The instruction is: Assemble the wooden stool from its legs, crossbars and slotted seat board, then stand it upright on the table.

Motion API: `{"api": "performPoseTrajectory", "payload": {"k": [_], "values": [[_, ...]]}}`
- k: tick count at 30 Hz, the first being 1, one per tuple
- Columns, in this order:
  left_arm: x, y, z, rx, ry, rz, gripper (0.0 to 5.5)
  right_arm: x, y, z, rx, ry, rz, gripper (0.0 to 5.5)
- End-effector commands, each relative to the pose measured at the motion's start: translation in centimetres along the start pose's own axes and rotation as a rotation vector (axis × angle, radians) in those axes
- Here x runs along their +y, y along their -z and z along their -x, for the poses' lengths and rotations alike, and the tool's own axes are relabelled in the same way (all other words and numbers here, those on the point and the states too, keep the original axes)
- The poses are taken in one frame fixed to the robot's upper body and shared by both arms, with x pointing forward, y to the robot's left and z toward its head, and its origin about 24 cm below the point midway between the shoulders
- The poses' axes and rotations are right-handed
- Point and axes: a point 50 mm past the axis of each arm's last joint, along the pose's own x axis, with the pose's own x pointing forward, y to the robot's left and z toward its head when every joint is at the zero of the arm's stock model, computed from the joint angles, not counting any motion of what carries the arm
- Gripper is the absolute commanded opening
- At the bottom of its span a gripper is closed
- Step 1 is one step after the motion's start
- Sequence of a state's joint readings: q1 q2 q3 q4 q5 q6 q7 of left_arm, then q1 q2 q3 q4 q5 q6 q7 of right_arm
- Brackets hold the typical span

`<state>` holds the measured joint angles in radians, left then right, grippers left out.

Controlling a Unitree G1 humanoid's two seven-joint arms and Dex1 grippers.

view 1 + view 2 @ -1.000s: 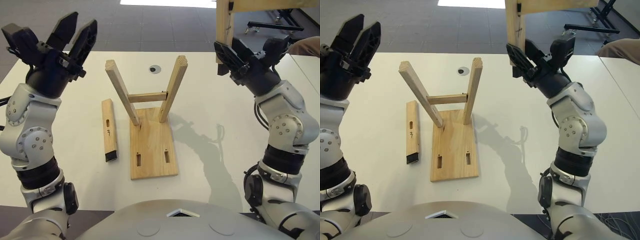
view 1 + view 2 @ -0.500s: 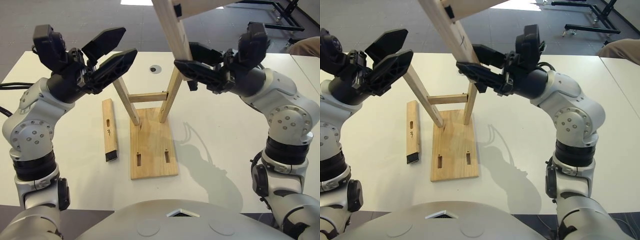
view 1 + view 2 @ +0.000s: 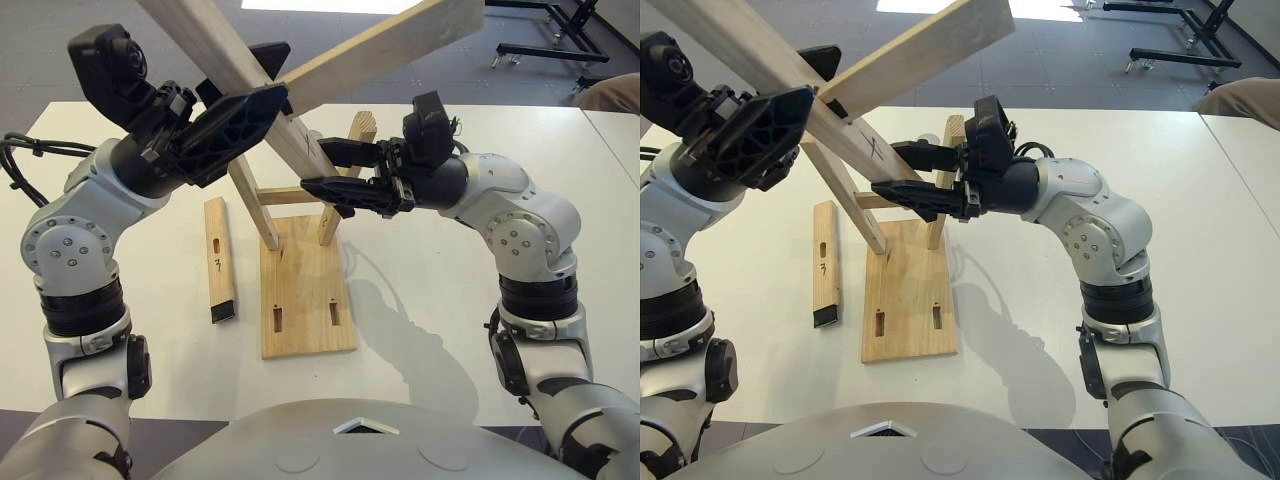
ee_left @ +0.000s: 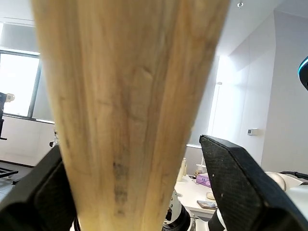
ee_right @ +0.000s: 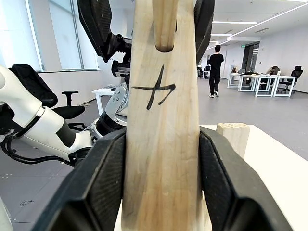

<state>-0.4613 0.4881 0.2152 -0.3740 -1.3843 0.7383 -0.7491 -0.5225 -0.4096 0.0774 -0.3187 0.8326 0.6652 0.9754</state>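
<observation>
Right gripper clamped on raised leg frame (image 3: pixel 380 50), left gripper (image 3: pixel 270 75) open around it; white table (image 3: pixel 430 300) below holds flat seat board (image 3: pixel 305 310); grey floor (image 3: pixel 450 80) beyond

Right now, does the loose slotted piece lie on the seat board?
No, the slotted piece lies on the table beside the seat board.

Held leg (image 3: pixel 300 145) runs off the top edge, so its upper end's anyone's guess. Right gripper (image 3: pixel 308 165) blocks the right end of the standing crossbar (image 3: pixel 280 196). From the left wrist, the leg's cropped top and bottom, and pretty soft up close.
</observation>
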Motion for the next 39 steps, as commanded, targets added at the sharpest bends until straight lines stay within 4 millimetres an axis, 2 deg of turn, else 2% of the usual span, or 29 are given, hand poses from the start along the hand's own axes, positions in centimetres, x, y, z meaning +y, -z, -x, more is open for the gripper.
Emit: {"api": "performPoseTrajectory", "payload": {"k": [1, 7, 17, 24, 31, 32, 36, 39], "values": [[-0.3, -0.5, -0.2, -0.004, 0.027, 0.001, 3.74, 0.0, 0.1, 0.0, 0.015, -0.004, 0.018, 2.06], [-0.3, -0.8, -0.2, -0.026, 0.02, 0.004, 3.74, -0.2, 0.7, 0.2, 0.031, 0.01, 0.019, 2.06], [-0.3, -0.6, 0.3, -0.019, 0.004, 0.007, 2.29, -0.3, 0.5, 0.0, -0.008, 0.018, 0.024, 2.06], [-0.2, -0.6, 0.5, -0.004, 0.003, -0.003, 2.22, -0.4, 0.6, 0.0, -0.011, 0.036, 0.037, 2.06], [-0.3, -1.3, 0.8, -0.017, -0.006, -0.042, 2.19, -0.8, 1.2, 0.7, 0.065, 0.093, -0.001, 2.06], [-0.2, -1.4, 0.8, -0.025, -0.013, -0.049, 2.19, -0.8, 1.4, 0.8, 0.092, 0.09, -0.009, 2.42], [0.1, -1.6, 0.8, -0.044, -0.026, -0.065, 2.17, -0.5, 1.7, 1.3, 0.141, 0.06, -0.053, 3.21], [0.5, -2.0, 1.0, -0.065, -0.058, -0.093, 2.1, -0.1, 1.9, 2.5, 0.194, 0.055, -0.075, 3.78]]}}
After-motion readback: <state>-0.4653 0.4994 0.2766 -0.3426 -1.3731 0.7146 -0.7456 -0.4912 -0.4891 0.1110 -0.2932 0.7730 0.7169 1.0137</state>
